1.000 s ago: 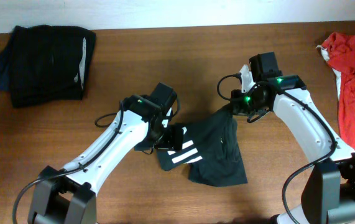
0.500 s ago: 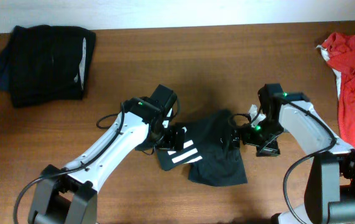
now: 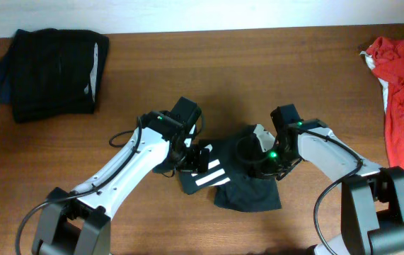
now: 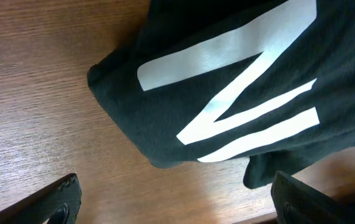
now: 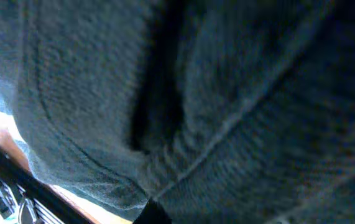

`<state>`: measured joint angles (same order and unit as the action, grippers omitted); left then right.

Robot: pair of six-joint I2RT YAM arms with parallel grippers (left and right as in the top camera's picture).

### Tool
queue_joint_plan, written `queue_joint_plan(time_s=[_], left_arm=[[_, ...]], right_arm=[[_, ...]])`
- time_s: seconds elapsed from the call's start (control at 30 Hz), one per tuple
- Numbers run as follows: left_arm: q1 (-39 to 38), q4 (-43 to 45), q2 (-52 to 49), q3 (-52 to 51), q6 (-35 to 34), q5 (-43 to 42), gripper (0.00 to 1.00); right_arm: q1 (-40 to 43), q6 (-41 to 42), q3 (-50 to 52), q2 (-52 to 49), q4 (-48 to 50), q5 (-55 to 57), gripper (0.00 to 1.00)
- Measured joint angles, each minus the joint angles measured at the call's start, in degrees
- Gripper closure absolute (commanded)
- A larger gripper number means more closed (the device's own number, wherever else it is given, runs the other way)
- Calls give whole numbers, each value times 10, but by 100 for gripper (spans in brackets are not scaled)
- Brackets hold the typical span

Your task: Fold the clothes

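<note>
- Robot lab bench set-up.
- Left arm (image 3: 127,166) and right arm (image 3: 329,152) have their bases at the near edge of the table (image 3: 223,78), with loose black cables and green lights on both.
- Bare wood table, plain white strip (image 3: 187,14) past its far edge.
- Only clothes on it: shirt (image 3: 247,184) at table middle, black pile (image 3: 49,64) at far-left corner, red garment (image 3: 403,92) at right edge.

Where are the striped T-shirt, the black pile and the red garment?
T-shirt (image 3: 233,183): overhead view, plain dark fabric at its centre.
Black pile (image 3: 49,71): overhead view, middle of the pile.
Red garment (image 3: 403,106): overhead view, its middle.
</note>
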<state>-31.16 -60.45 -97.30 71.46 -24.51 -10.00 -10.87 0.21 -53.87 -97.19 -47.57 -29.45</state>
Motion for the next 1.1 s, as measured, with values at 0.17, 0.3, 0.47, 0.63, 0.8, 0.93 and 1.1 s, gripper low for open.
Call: queue_joint_plan(time_s=[0.17,0.3,0.47,0.63,0.8,0.93,1.1], left_arm=[[0,-19,0,-1,0,0,3],[0,-21,0,-1,1,0,1],[0,-21,0,-1,3,0,1],[0,-8,0,-1,3,0,1],[0,-12,0,-1,3,0,1],[0,-14,0,-1,3,0,1],[0,-15,0,-1,3,0,1]], right_arm=[[0,10,-202,-2,-203,61,96],[0,5,-273,0,-258,86,96],[0,-3,-276,0,-259,110,96],[0,-5,-277,0,-220,113,56],[6,55,-277,0,-204,169,25],[64,96,-280,0,-275,182,37],[128,118,-207,95,-311,174,21]])
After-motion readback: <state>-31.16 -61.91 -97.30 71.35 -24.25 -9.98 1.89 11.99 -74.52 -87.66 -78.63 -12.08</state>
